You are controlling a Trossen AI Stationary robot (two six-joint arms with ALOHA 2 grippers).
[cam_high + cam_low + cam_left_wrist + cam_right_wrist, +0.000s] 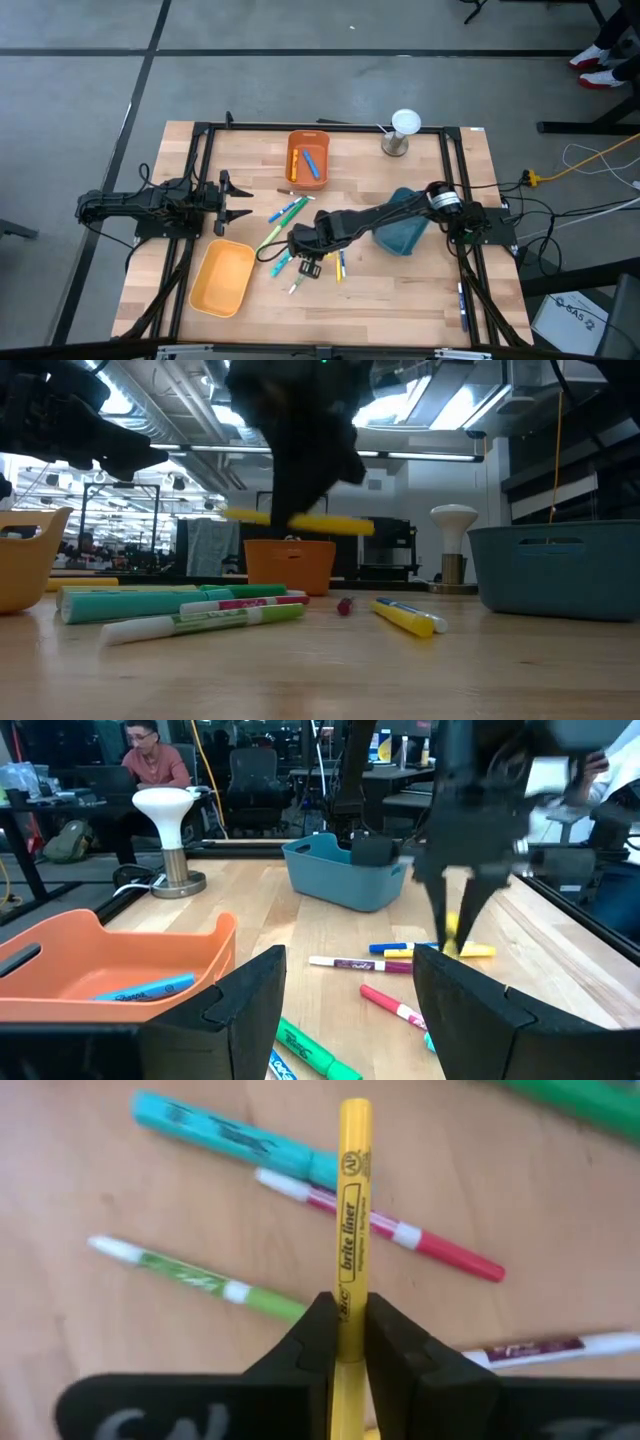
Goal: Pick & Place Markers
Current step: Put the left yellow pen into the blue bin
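Light wood-plank worktop [400,290] on a dark metal frame, grey floor around it. Going left to right in the high view: the left tool [236,201] waits at about 9 o'clock with its fingers spread wide, nothing in them. Just below it, around 7 o'clock, sits a yellow-orange bin [222,279]. Up at 12 o'clock is an orange bin [308,157] with a blue marker [311,163] and a yellow one inside.

Near the middle, the loose markers [285,213] lie scattered on the wood: green, teal, blue, pink. The right tool [309,262] hangs over that bunch, clamped narrow on a yellow highlighter [350,1220]; the low view shows that highlighter [300,520] level and clear of the wood. Another yellow marker [408,617] lies flat nearby.

Further right, around 3 o'clock, is a teal-blue bin [402,232], and at 1 o'clock a white mushroom-shaped lamp [401,131] on a metal base.

Beyond the worktop, the room looks like an open lab: exposed ceiling ducts, desks, chairs, and a person [152,760] seated at a desk.
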